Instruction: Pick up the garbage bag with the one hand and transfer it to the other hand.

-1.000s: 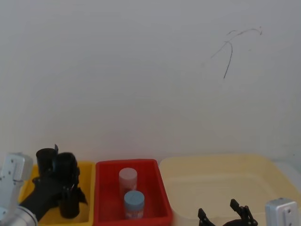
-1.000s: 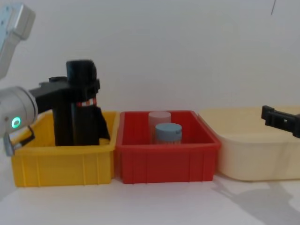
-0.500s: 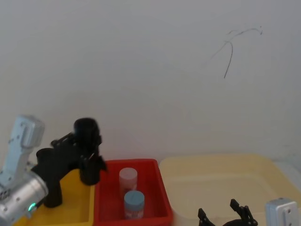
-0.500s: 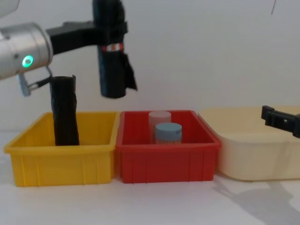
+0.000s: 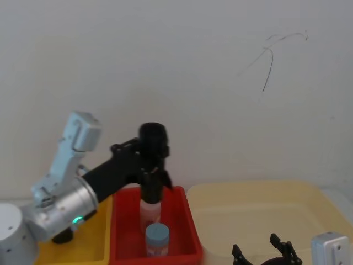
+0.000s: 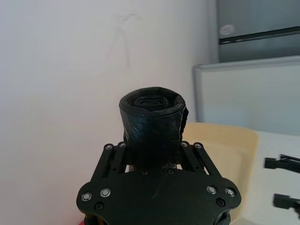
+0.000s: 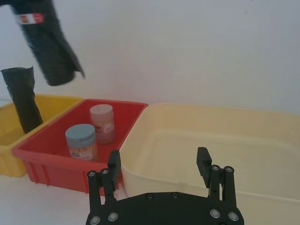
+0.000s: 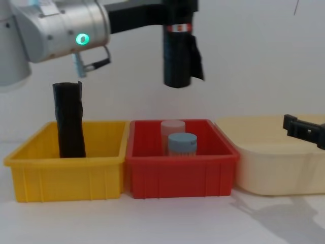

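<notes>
The garbage bag, a thick black roll with a red-and-white label band, hangs upright in the air above the red bin. My left gripper, on its silver wrist with the green light, is shut on the roll's upper part; in the head view the left gripper clamps the garbage bag mid-height. The left wrist view looks onto the roll's top end. My right gripper stands open and low in front of the cream tub, far right of the bag, with nothing between its fingers.
A slimmer plain black roll stands in the yellow bin at the left. Two jars, one pale and one blue-lidded, sit in the red bin. The cream tub lies on the right.
My left arm has lifted the garbage bag out of the yellow bin and carried it up and right, over the red bin. The right gripper has not moved.
</notes>
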